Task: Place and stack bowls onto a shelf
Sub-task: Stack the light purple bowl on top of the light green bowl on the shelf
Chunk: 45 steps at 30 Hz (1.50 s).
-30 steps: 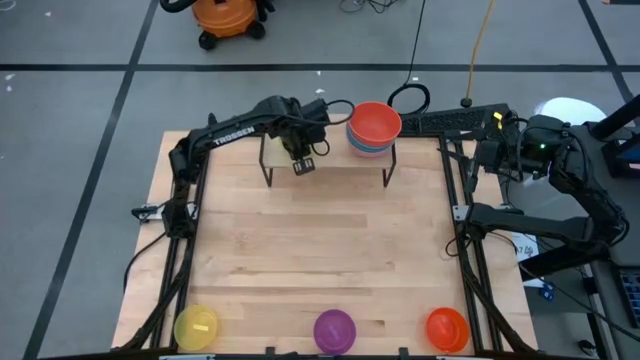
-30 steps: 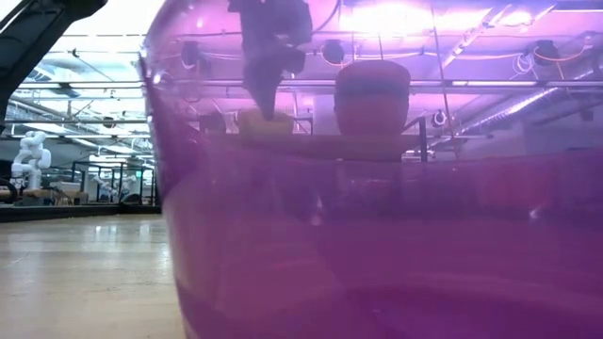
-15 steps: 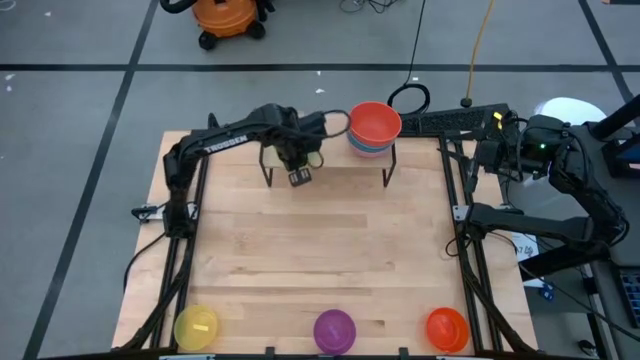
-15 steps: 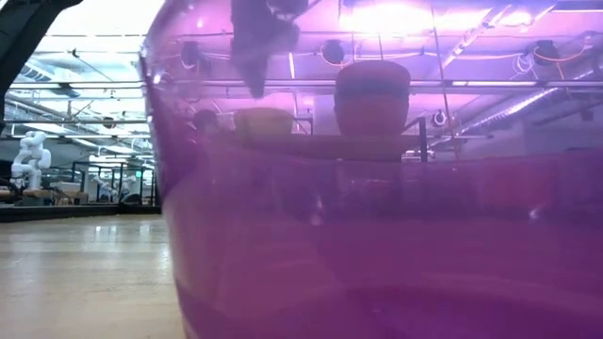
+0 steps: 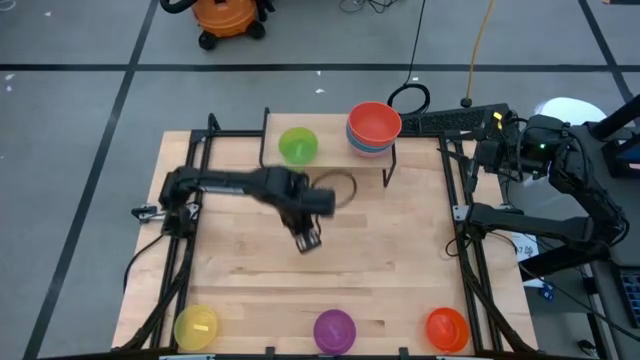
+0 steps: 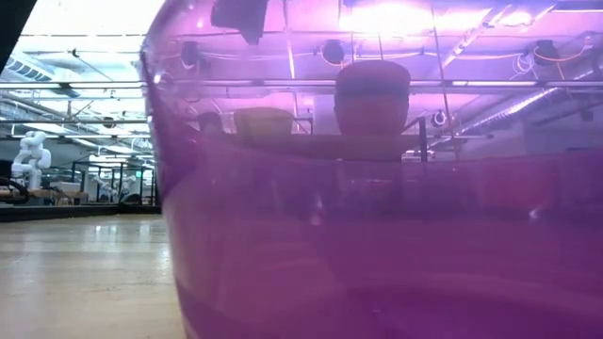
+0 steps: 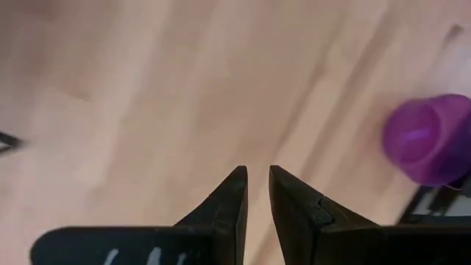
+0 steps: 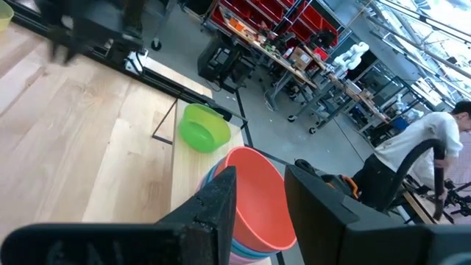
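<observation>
1. The high view is giving the whole layout: the shelf is sitting at the upper middle of the frame with a green bowl on its left end and a stack topped by a red bowl on its right end.
2. Along the bottom edge of that frame, a yellow bowl, a purple bowl and an orange bowl are waiting on the table.
3. The low view is basically useless, since the purple bowl is filling nearly all of it, with the shelf only showing through as dim shapes.
4. The left gripper is hanging over the bare middle of the table, well apart from the green bowl and holding nothing.
5. Its wrist view is showing the fingers with just a narrow gap, and the purple bowl off at the right edge.
6. The right gripper is sitting parked at the right with its fingers apart and empty, looking over the red bowl toward the green bowl.
</observation>
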Tool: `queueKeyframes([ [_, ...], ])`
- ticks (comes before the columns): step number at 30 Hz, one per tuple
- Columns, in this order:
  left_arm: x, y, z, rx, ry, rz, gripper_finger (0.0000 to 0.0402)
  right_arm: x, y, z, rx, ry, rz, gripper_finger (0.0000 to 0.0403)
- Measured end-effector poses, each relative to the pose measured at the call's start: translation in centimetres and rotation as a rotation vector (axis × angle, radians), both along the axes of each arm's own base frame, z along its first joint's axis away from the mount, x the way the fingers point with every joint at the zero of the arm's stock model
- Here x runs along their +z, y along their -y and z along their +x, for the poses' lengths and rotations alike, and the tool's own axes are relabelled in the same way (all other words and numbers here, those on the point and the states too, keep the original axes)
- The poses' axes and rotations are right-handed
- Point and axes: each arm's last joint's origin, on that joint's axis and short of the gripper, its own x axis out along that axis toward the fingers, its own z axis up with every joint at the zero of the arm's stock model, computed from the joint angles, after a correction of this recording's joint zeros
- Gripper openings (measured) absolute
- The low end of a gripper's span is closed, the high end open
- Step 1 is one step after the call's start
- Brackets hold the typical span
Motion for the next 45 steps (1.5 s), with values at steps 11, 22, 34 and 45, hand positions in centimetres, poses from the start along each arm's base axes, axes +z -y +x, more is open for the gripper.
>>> queueKeyframes([
  [11,-4.6,9.8,2.9,0.032,0.082,0.01,0.0063,0.0,0.0,0.0,0.002,0.001,0.002,0.0112],
  [22,-12.3,15.8,4.7,0.043,-0.003,-0.004,0.0063,0.0,0.0,0.0,0.003,0.001,0.002,0.0112],
  [34,-12.8,17.9,5.4,0.093,0.082,-0.095,0.0063,0.0,0.0,0.0,0.003,0.001,0.003,0.0112],
  [45,-15.0,18.4,6.1,0.076,0.066,-0.112,0.0063,0.0,0.0,0.0,0.004,0.001,0.003,0.0112],
])
